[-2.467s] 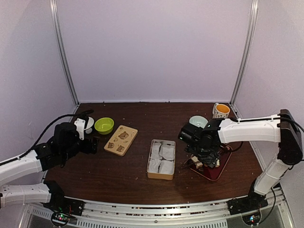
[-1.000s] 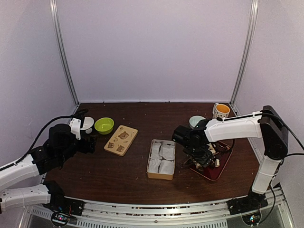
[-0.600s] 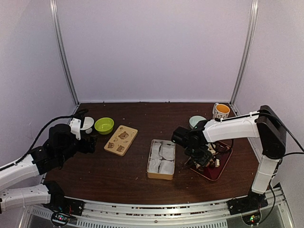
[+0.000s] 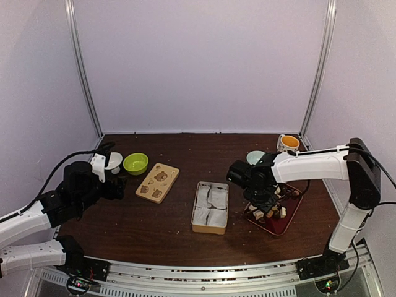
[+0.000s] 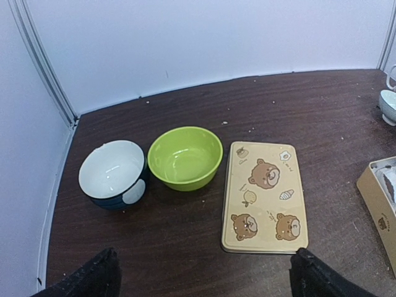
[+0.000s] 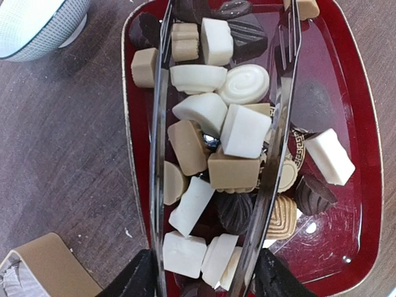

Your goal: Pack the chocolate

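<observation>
The chocolate [image 6: 244,130], several white, tan and dark pieces, lies piled in a dark red tray [image 6: 365,185] at the right of the table [image 4: 291,215]. My right gripper [image 6: 204,281] is shut on metal tongs [image 6: 162,124], whose two arms are spread either side of the pile, low over the tray [image 4: 260,201]. No piece is clamped between the tong tips. The tan box [image 4: 210,207] with white paper liners sits at the table's middle. My left gripper [image 5: 204,278] is open and empty, near the front of the bear lid [image 5: 263,197].
A green bowl [image 5: 185,156] and a white-and-blue bowl [image 5: 112,173] stand left of the lid [image 4: 158,182]. A pale bowl [image 6: 31,25] sits behind the tray, an orange-lined mug [image 4: 288,144] at the back right. The box's corner [image 6: 43,269] lies left of the tray.
My right gripper with the tongs has shifted a little over the tray, ending slightly to the right. The left arm rose slightly 2.5 s ago and has stayed still since.
</observation>
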Controlling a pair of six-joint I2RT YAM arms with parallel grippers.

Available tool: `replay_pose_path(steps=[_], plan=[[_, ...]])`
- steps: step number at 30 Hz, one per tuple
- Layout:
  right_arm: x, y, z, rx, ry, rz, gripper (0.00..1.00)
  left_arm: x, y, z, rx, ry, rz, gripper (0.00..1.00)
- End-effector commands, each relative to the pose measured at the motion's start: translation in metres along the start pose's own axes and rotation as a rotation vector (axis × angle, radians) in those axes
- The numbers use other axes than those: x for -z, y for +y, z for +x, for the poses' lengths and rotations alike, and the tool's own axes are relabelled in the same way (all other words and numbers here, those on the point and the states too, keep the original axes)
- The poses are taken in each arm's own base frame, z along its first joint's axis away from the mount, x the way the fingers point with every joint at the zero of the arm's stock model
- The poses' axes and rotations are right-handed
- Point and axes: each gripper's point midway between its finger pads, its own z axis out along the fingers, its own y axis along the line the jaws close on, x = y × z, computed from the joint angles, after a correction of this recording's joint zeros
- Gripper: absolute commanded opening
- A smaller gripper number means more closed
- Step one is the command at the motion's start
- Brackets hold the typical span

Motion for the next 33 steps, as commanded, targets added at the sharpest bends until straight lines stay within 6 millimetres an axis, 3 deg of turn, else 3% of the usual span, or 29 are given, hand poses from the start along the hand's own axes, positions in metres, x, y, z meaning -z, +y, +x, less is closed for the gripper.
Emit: replay_pose_path(steps=[1, 9, 16, 25, 33], plan=[[0.016, -0.008, -0.015, -0.03, -0.023, -0.021, 0.53, -0.001, -0.001, -0.003, 0.005, -0.018, 0.006, 0.98], [0.026, -0.017, -0.02, -0.03, -0.014, -0.065, 0.53, 0.001, 0.001, -0.004, 0.008, -0.03, 0.003, 0.98], [0.03, -0.017, -0.011, 0.0, 0.056, -0.115, 0.52, 0.002, 0.001, -0.004, 0.007, -0.033, 0.006, 0.98], [0.049, -0.029, -0.03, 0.018, 0.019, -0.142, 0.5, 0.005, -0.016, -0.008, -0.013, -0.06, 0.106, 0.98], [0.064, -0.046, -0.04, 0.018, 0.019, -0.172, 0.47, 0.005, -0.015, -0.007, -0.019, -0.062, 0.102, 0.98]])
